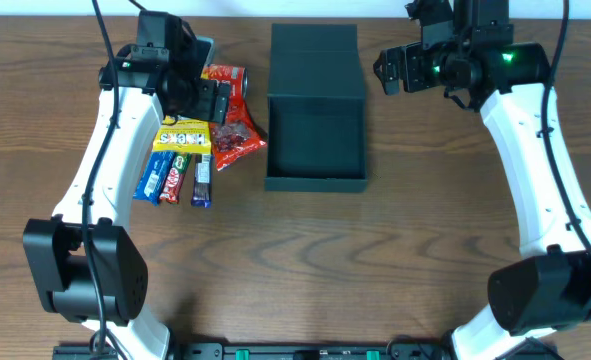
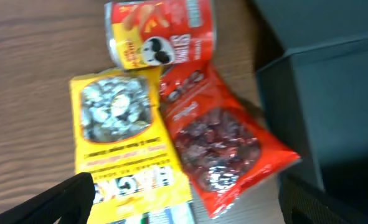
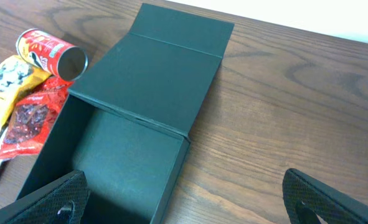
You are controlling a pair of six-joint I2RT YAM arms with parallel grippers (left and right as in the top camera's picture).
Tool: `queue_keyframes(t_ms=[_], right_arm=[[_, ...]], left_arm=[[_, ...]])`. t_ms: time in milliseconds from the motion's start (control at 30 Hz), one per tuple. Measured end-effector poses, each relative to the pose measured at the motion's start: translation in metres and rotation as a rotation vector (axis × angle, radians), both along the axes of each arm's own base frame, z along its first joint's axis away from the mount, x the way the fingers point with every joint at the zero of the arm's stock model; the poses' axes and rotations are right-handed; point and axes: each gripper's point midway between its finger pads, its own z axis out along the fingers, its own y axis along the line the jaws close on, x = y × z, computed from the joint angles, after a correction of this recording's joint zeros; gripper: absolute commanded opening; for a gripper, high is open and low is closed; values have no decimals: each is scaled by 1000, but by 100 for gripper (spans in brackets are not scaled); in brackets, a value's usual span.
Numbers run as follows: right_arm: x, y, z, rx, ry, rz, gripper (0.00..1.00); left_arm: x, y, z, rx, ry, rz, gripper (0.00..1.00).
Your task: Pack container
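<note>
0 items packed so far. The container point(image 1: 315, 140) sits mid-table, lid flipped back, empty inside. The snack pile point(image 1: 237, 140) lies just beside it on my left arm's side. Left gripper point(image 1: 218, 100) hovers over the pile, spread wide and holding nothing. Right gripper point(image 1: 387, 70) is the same, near the lid.

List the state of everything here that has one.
container: open, lid folded back, nothing inside.
Pringles can: lying on its side.
yellow packet: lying flat.
red packet: lying flat beside the container.
chocolate bars: wrapped, lying side by side.
left gripper: open above the snacks, holding nothing.
right gripper: open, holding nothing.
</note>
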Motion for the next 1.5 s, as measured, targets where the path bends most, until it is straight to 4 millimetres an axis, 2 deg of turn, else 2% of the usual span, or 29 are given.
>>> queue_keyframes(t_ms=[133, 333, 467, 800, 833, 1000, 1067, 1367, 1500], right_arm=[[0, 0, 0, 0, -3, 0, 99], [0, 0, 0, 0, -1, 0, 99], [-1, 0, -1, -1, 3, 0, 99], [-1, 0, -1, -1, 4, 0, 99], [-1, 0, -1, -1, 4, 0, 99], [-1, 0, -1, -1, 4, 0, 99], [-1, 0, -1, -1, 4, 0, 99], [-1, 0, -1, -1, 4, 0, 99], [-1, 0, -1, -1, 4, 0, 99]], left_arm=[[2, 9, -13, 51, 22, 19, 95], [6, 22, -61, 126, 122, 46, 100], [6, 32, -81, 135, 165, 73, 100], [10, 37, -98, 143, 187, 85, 100], [10, 38, -102, 144, 195, 85, 94], [8, 42, -120, 169, 232, 96, 80], [10, 44, -120, 182, 226, 101, 69], [12, 46, -119, 193, 216, 107, 35], [11, 47, -119, 197, 217, 109, 13]])
